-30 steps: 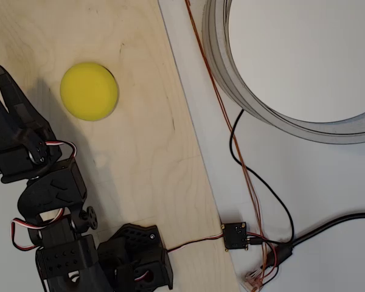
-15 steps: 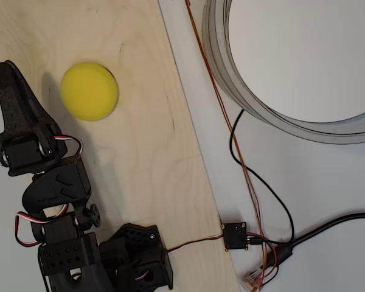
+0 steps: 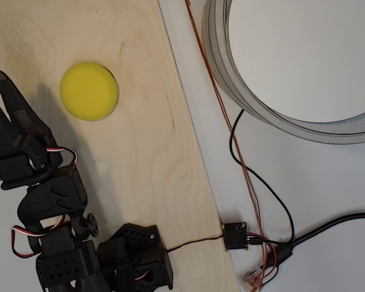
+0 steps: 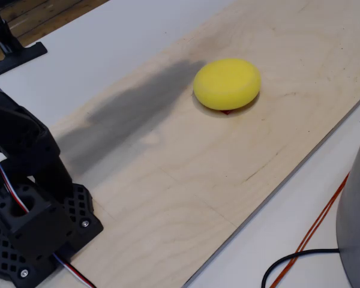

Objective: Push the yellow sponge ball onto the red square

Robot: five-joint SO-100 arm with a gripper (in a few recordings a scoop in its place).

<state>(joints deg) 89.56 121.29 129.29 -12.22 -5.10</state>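
- Overhead view: the yellow sponge ball [image 3: 89,90] lies in the upper left of the frame on a pale plywood board [image 3: 146,152] that rests on the white counter [image 3: 310,201].
- Fixed view: the same ball [image 4: 227,83] sits right of centre in the upper part of the frame, and a thin sliver of the red square [image 4: 226,111] peeks out from under its near edge, so the ball covers almost all of the patch.
- The black gripper [image 3: 1,91] is at the left edge of the overhead frame, to the left of the ball and apart from it, with its tips pointing toward the top of the picture.
- Its jaws are spread into a narrow V with bare board between them; they grasp nothing.
- The arm's base [image 3: 134,258] stands at the lower left of the overhead frame, on the board's near end; in the fixed view it fills the lower left corner.
- A large grey ring-shaped rim [image 3: 243,91] takes up the upper right of the overhead frame.
- A black cable [image 3: 255,176] and a thin orange wire [image 3: 222,103] run down the counter to a small black board [image 3: 235,235] beside the plywood's edge.
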